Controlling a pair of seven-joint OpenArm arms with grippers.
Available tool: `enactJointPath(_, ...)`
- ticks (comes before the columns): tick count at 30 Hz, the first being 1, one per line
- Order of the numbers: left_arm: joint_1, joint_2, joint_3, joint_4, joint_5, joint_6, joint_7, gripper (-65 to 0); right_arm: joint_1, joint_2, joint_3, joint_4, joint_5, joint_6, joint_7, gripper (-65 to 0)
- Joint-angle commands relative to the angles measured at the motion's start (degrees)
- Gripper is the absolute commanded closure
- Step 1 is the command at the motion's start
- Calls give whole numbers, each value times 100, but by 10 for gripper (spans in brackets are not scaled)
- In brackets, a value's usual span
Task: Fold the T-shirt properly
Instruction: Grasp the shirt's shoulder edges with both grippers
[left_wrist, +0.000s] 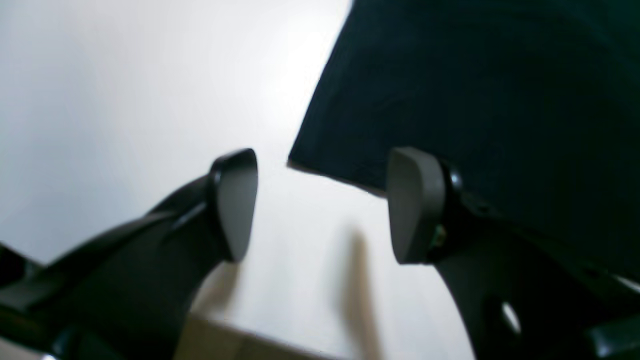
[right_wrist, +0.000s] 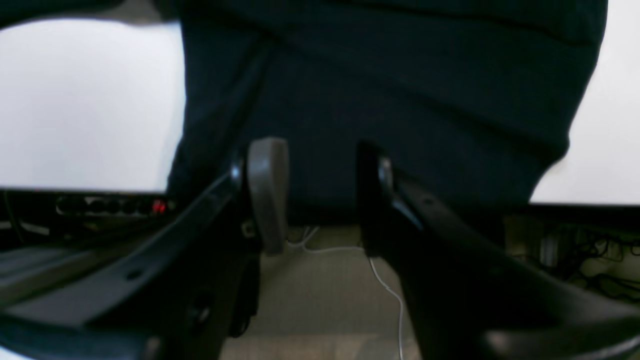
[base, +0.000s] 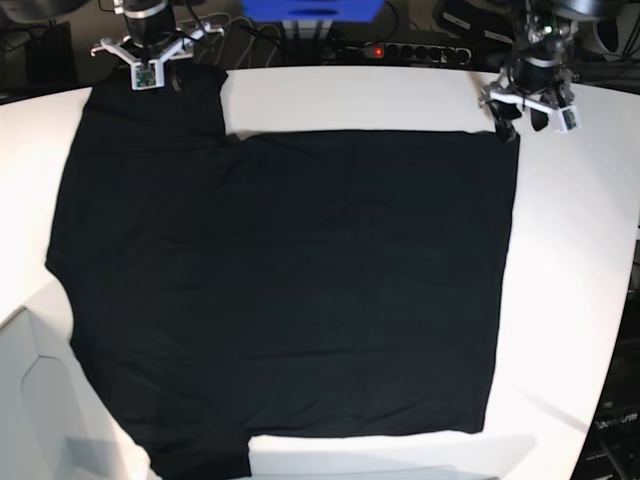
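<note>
My left gripper (left_wrist: 320, 205) hangs with its jaws spread wide and nothing between them, the corner of the T-shirt (left_wrist: 475, 100) just ahead of the pad (left_wrist: 415, 205) on one side. From here the likely failure is a shallow bite: if I close over bare table (left_wrist: 125, 100) I catch only the hem's edge, and the cloth slips out as I lift. My right gripper (right_wrist: 317, 195) also stands parted, poised at the sleeve where it reaches the table's far edge; the blur in that wrist view leaves me unable to say whether the pads touch fabric. A one-layer pinch there would drag the sleeve and skew the fold. Both arms reach to the far corners of the shirt, wrists tipped down, with the black T-shirt spread flat across the white table below them.
</note>
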Motion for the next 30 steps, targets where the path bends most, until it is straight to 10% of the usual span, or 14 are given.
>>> enactJointPath(1,-68,-66,-16,-30,-26,-19,-176,-394,-31,26,6,87,8,10,98,-237)
enactJointPath(6,-516,-75,-43,-646,-9,-687,-167,-392,13,26,6,79,-1,19,89,-237)
enactJointPath(18,-700,-66,-8,-1314,44,-757,-167,-385,30,26,252,79,-1,19,89,-237)
enactJointPath(30,-665,-66,1,-1279,35,-766,-167,-54,268,9,1131,70,25,19,89,-238)
